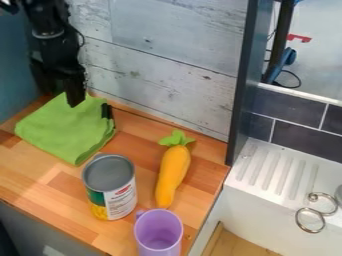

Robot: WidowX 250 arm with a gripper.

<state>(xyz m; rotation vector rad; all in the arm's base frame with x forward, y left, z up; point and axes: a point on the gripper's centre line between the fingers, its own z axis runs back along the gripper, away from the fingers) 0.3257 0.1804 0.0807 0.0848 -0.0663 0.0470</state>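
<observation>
The green cloth [63, 131] lies folded on the wooden counter [50, 185], just below my gripper [75, 97] in the camera view, with its bulk spreading toward the view's lower left from me. I hang over its back part, near the wall [150, 87]; whether I touch it, I cannot tell. It is nearly as broad as it is long, so I find no clear long axis, though one corner points toward the front of the counter. My gripper is open, but I cannot tell whether it has hold of any cloth. A small dark thing [107, 111] sits at the cloth's right edge, too unclear to name. In front of the cloth stands a can [110, 187], upright; to the can's right lies an orange toy carrot [173, 170], its leafy end toward the wall. A purple cup [158, 231] is near the carrot's tip, and the white sink [287, 200] lies beyond the counter's right edge.
</observation>
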